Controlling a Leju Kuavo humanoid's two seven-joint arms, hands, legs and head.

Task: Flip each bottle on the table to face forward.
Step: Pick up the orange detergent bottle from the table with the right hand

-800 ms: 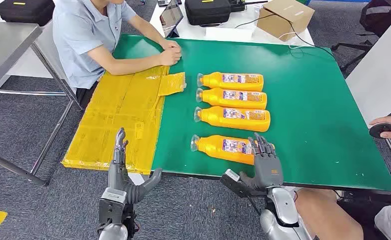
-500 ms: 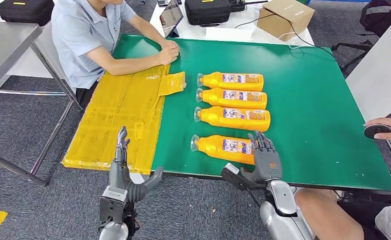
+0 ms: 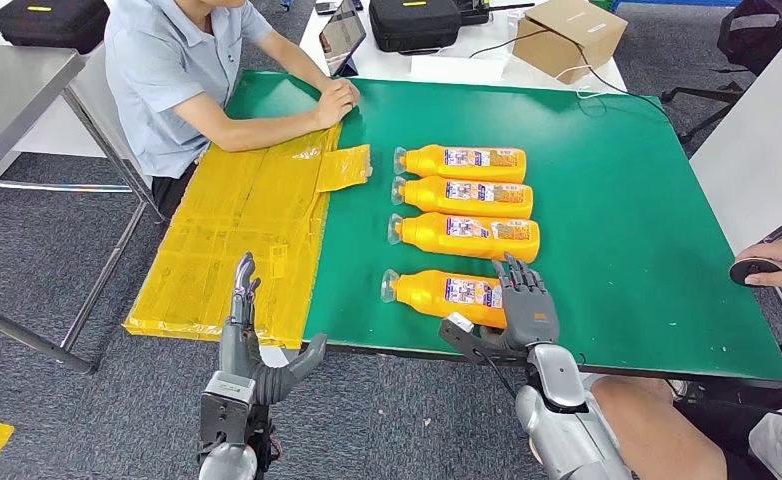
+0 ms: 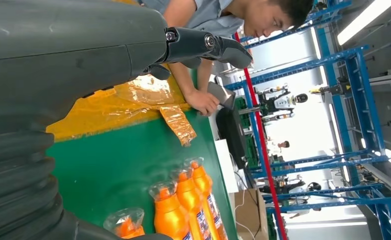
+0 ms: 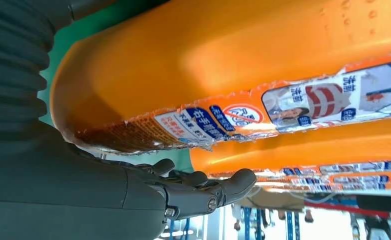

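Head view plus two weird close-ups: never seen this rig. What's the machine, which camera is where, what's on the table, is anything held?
It is a humanoid robot with two silver arms, each ending in a many-fingered hand. The wide picture comes from a camera high on its body, looking forward and down. The other two come from cameras at the wrists, just behind each hand, so they look turned.

On the green table lie four orange bottles on their sides in a column, caps pointing to the robot's left. A yellow sheet covers the left end, where a person sits.

The right hand reaches over the base of the nearest bottle, fingers spread; its wrist view shows that bottle close up. A firm grip is not visible yet. The left hand hangs before the table edge, fingers apart, holding nothing.
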